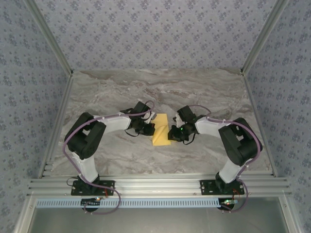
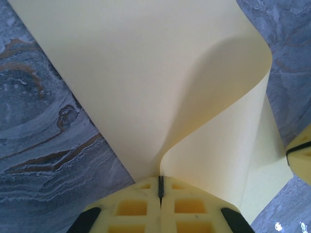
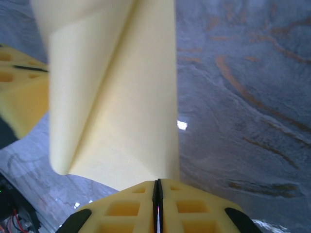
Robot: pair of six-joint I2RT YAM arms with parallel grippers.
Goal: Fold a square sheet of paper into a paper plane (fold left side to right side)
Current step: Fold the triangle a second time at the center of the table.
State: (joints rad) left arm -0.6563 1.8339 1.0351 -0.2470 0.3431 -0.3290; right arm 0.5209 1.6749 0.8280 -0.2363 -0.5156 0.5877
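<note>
The square sheet of paper point(image 1: 161, 130) is plain yellow and sits mid-table between both grippers, bent into a loose fold. In the left wrist view the sheet point(image 2: 146, 73) curls up and over from my left gripper point(image 2: 160, 180), which is shut on its edge. In the right wrist view the sheet point(image 3: 121, 97) rises as a folded flap from my right gripper point(image 3: 157, 183), slightly open at its edge. From above, the left gripper point(image 1: 151, 129) holds the sheet's left side and the right gripper point(image 1: 170, 132) is at its right side. The paper plane is out of view.
The grey marbled table point(image 1: 194, 92) is bounded by metal rails at the left, right and front, with patterned walls beyond. A yellow finger of the right gripper point(image 2: 301, 153) shows at the edge of the left wrist view.
</note>
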